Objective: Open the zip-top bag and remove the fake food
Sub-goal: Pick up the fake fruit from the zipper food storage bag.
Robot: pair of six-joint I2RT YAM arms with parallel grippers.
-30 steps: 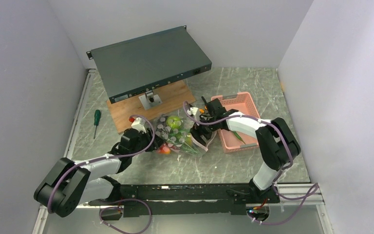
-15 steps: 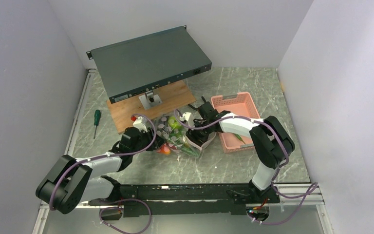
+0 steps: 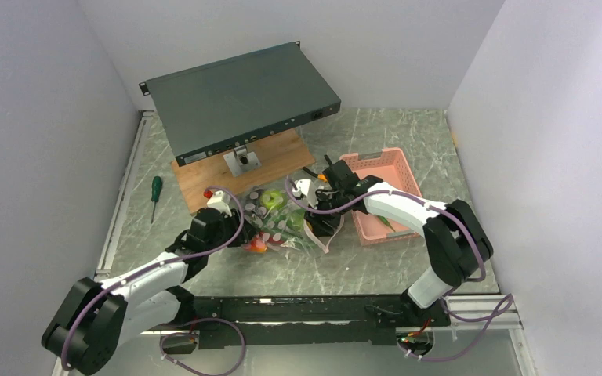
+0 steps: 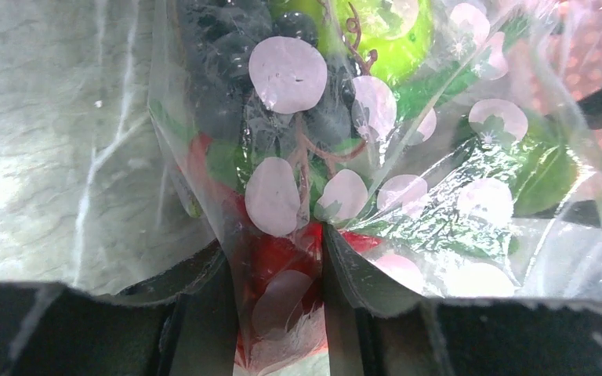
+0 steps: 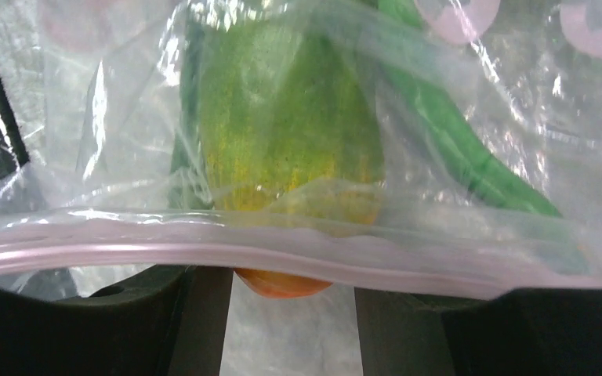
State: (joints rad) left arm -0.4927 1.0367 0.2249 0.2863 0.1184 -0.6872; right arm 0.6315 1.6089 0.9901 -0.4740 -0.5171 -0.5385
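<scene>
Right fingers (image 5: 208, 329) moved in | zip-top bag (image 5: 478, 270) rim across them

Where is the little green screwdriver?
In the top view, the screwdriver lies on the left side of the table, just left of the wooden board.

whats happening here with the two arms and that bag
Two robot arms are working on a clear dotted plastic zip-top bag lying on the table, full of glossy plastic fruit and vegetables. The left claw pinches a gathered fold of the bag at the end away from the zip. The right claw is at the zip end, with the pink zip strip across its fingers; whether it has gripped is unclear. The strip looks sealed, with the food inside.
</scene>
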